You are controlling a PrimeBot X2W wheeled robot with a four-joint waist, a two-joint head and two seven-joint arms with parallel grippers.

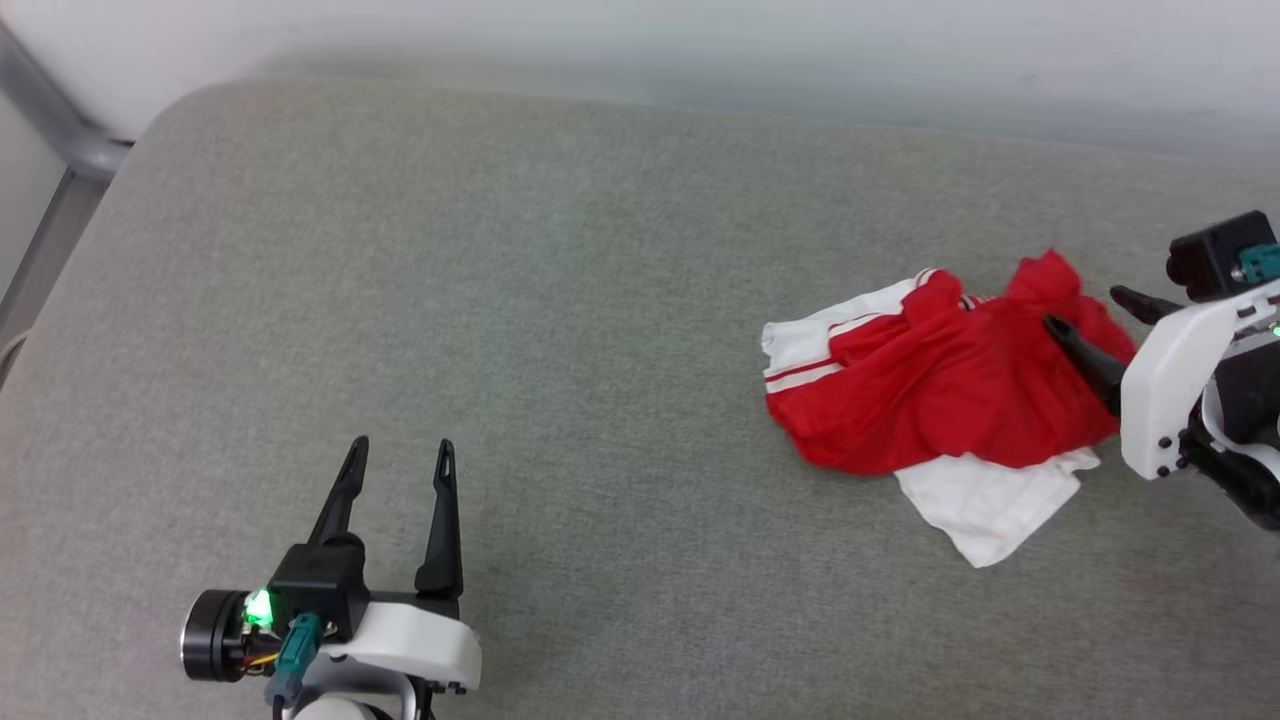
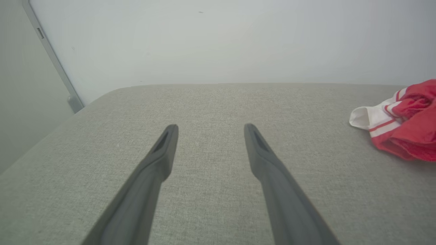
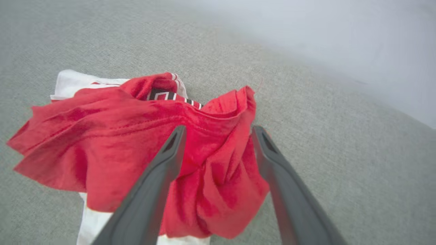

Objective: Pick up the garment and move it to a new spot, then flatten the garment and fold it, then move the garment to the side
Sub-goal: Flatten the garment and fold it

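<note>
Head cam: jersey [image 1: 930, 400] crumpled on the right of the bench [image 1: 500, 300], my left gripper [image 1: 402, 445] parked, jaws apart; left wrist cam shows that same wide gap, right wrist cam has my right gripper [image 3: 219, 129], jaws apart, astride the red cloth, so flattening, folding and setting aside all remain, I reckon.

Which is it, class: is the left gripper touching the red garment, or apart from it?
Apart. The head view shows a wide stretch of bare grey cushion between the left gripper and the garment.
</note>
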